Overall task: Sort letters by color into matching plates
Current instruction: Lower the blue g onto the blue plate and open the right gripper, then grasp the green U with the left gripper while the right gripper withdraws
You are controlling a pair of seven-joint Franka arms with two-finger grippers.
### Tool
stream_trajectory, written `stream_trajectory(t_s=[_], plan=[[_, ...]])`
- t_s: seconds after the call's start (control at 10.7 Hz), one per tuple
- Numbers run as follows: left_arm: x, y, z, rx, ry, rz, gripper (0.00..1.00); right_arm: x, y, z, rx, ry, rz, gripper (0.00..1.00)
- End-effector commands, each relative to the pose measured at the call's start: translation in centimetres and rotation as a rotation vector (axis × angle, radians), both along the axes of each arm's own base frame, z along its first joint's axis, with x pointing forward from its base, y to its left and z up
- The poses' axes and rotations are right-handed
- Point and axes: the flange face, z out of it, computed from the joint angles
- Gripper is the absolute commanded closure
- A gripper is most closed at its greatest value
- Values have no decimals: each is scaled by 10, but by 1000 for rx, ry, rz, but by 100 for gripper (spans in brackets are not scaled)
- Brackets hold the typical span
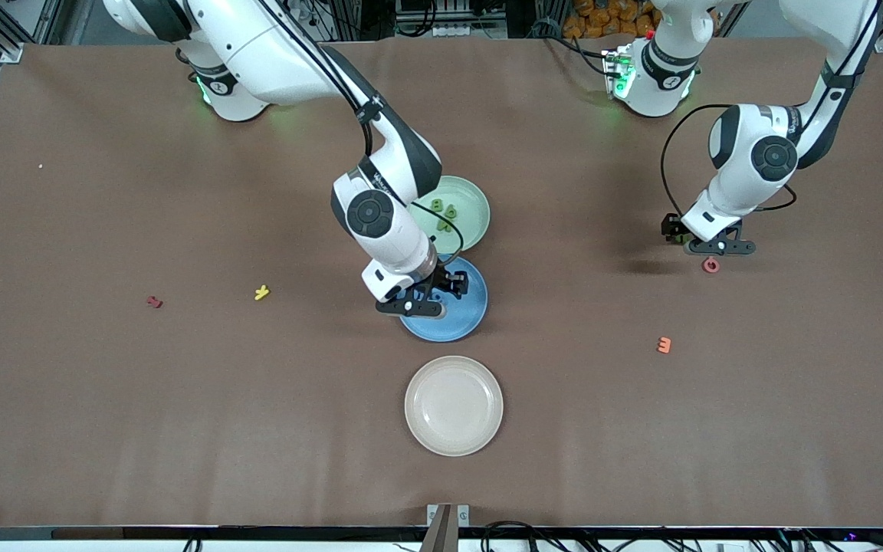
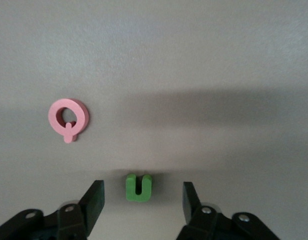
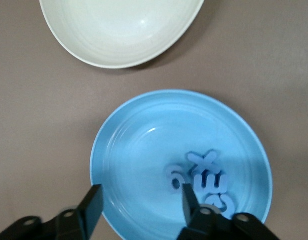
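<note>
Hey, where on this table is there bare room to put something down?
Bare brown table lies between the cream plate and the orange letter, and between the yellow letter and the blue plate. Crowded: the green plate and blue plate under the right gripper.

Blue plate half hidden under the right tool in the front view, its blue letters overlapping, cream plate cut off in the right wrist view.
</note>
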Motion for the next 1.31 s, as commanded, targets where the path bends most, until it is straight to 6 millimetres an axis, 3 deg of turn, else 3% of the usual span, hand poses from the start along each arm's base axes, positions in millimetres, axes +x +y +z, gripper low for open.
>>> stream_trajectory(t_s=[0.0,0.19,0.47,0.75,0.93,1.12,1.21], plan=[[-9,3,-11,-17,10,9,32,29,-33,12,2,-18,61,0],[-11,4,-16,-20,20,-14,34,62,-94,24,-40,-16,139,0],[-11,12,-20,-22,26,-39,36,110,-210,47,-86,-13,205,0],[-12,13,-24,-25,26,-39,40,145,-345,59,-136,-26,202,0],[-11,13,-26,-26,28,-39,53,153,-428,66,-169,-27,204,0],[-11,12,-30,-28,35,-41,74,153,-497,76,-177,-54,248,0],[-10,11,-29,-28,32,-44,86,150,-513,78,-182,-50,265,0]])
